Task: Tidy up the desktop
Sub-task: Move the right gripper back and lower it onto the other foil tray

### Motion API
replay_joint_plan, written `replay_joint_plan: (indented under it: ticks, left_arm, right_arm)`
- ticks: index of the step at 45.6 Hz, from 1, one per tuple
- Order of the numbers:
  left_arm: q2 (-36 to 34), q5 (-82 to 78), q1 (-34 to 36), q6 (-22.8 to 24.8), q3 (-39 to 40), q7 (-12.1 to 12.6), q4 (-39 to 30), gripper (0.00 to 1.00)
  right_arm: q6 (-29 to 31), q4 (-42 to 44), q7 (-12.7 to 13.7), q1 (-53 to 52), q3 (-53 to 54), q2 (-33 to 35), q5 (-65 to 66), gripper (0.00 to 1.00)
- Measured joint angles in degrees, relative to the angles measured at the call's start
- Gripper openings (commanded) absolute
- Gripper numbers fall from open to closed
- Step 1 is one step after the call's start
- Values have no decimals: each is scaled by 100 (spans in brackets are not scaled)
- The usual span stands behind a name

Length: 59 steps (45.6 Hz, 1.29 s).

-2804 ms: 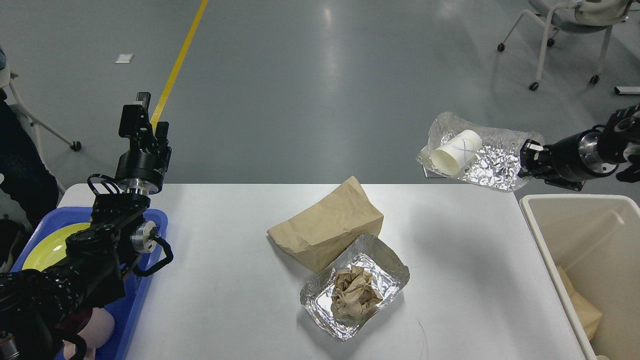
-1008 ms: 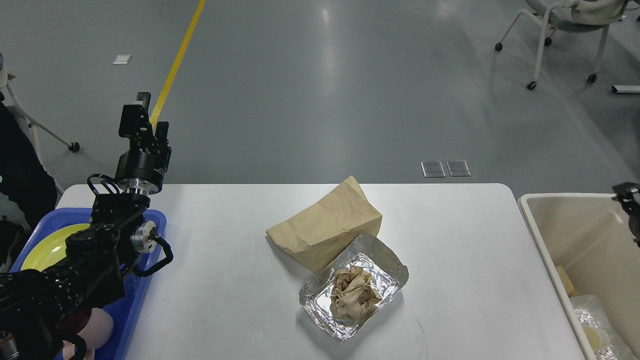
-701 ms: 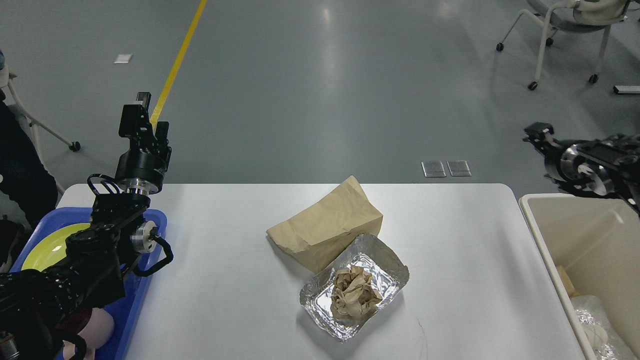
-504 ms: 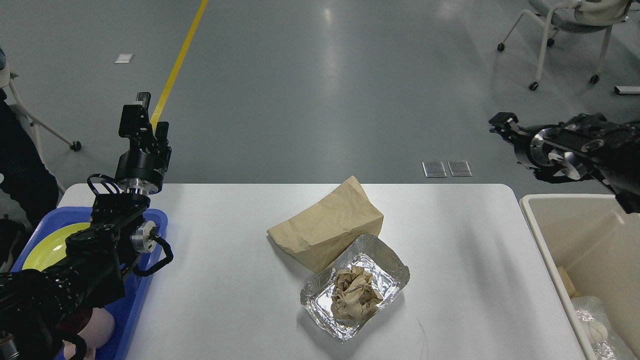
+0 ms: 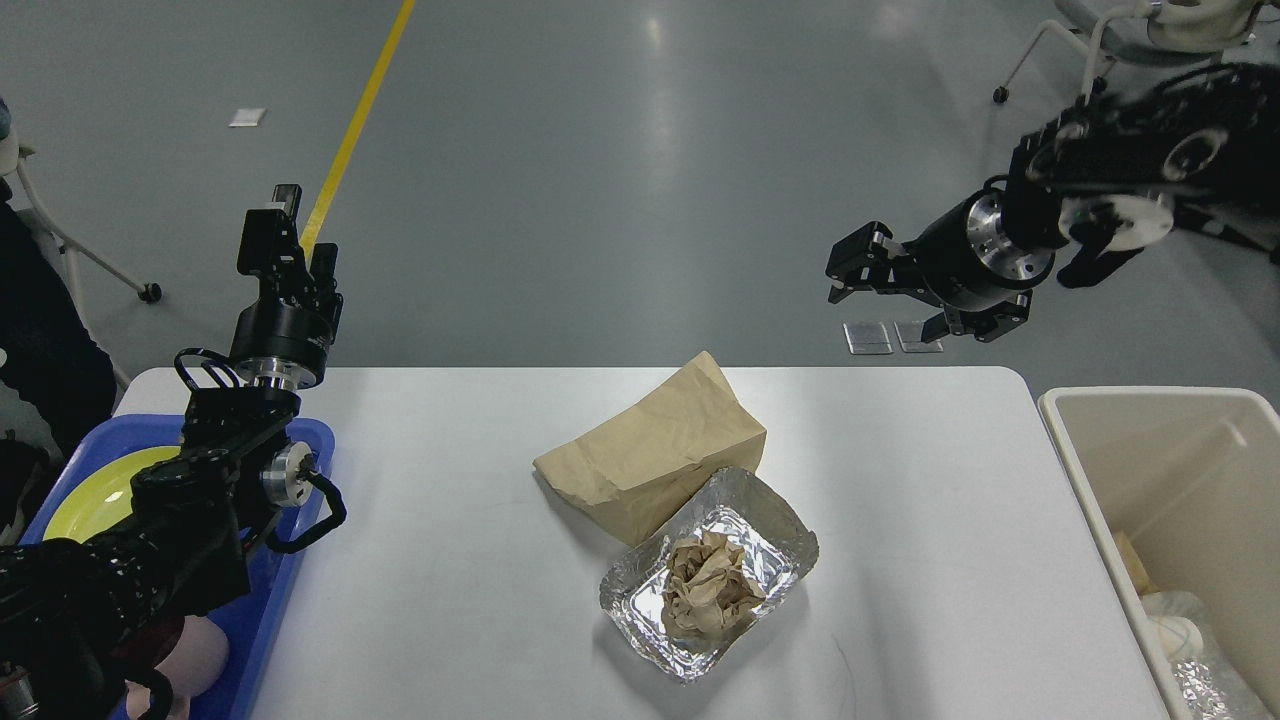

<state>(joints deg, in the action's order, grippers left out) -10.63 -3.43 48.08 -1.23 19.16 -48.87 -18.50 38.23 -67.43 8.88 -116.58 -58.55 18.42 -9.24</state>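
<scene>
white desk [image 5: 450, 560]: fills lower centre of head view. brown paper bag [image 5: 655, 455]: lying mid-desk. foil tray [image 5: 710, 575]: just in front of bag, touching it, crumpled brown paper [image 5: 708, 590] inside. blue tray [image 5: 290, 590]: left edge, yellow plate [image 5: 95, 490] inside. beige bin [image 5: 1180, 520]: right of desk, foil and cup inside. right claw [image 5: 845, 272]: raised beyond far right corner, fingers parted, empty. left claw [image 5: 280, 225]: upright over far left corner; open or closed, cannot tell.
</scene>
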Motion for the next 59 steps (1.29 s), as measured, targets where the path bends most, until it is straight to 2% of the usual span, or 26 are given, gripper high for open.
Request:
replay_joint_plan:
  ticks: [4, 10, 22, 39, 50, 59]
  left_arm:
    - [0, 0, 0, 0, 0, 0, 0, 97]
    - [0, 0, 0, 0, 0, 0, -1, 97]
    - [0, 0, 0, 0, 0, 0, -1, 97]
    - [0, 0, 0, 0, 0, 0, -1, 97]
    - [0, 0, 0, 0, 0, 0, -1, 97]
    - [0, 0, 0, 1, 0, 0, -3, 97]
  right_arm:
    - [728, -14, -7, -158, 4, 23, -10, 100]
    - [847, 12, -9, 56, 25, 31, -17, 100]
    - [173, 184, -9, 1832, 506, 31, -27, 100]
    - [-369, 1047, -9, 3805, 1329, -50, -17, 100]
    - [-1119, 1127, -9, 4600, 1767, -96, -18, 100]
    - [-1389, 1199, -9, 4776, 1990, -96, -7, 100]
